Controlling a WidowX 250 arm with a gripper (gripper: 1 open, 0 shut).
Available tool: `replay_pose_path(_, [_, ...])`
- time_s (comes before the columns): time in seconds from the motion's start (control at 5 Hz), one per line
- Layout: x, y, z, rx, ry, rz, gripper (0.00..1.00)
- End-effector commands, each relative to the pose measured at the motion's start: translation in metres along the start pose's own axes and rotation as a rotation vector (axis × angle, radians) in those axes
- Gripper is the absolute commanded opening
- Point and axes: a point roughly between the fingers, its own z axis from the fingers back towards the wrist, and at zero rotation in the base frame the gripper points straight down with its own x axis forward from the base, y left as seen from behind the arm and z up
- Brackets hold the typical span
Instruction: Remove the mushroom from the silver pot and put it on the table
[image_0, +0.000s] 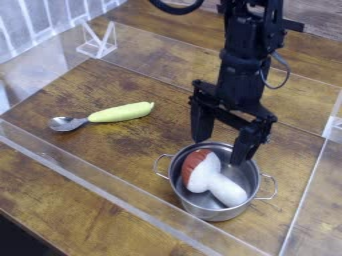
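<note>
The mushroom (213, 176), with a reddish-brown cap and thick white stem, lies tilted inside the silver pot (182, 190), which stands on the wooden table (94, 155) at the front right. My gripper (222, 146) hangs just above the pot's far rim, pointing down. Its black fingers (245, 148) stand wide apart and hold nothing. The cap is not hidden behind the fingers.
A small metal spoon (67, 123) with a thick yellow-green handle lies to the left. Clear acrylic walls (80, 185) bound the work area. A clear stand (96, 40) sits at the back left.
</note>
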Motion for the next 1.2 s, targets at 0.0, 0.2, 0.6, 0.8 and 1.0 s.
replay_pose_path(0.0, [0.013, 0.006, 0.04, 0.011, -0.112, -0.019, 1.0])
replay_pose_path(0.2, [0.021, 0.01, 0.037, 0.014, -0.114, -0.051, 1.0])
replay_pose_path(0.6, [0.03, 0.016, 0.022, 0.003, -0.088, -0.083, 1.0])
replay_pose_path(0.8, [0.029, 0.023, 0.014, -0.005, -0.074, -0.09, 1.0])
replay_pose_path(1.0, [0.024, 0.025, 0.012, -0.008, -0.069, -0.101, 1.0])
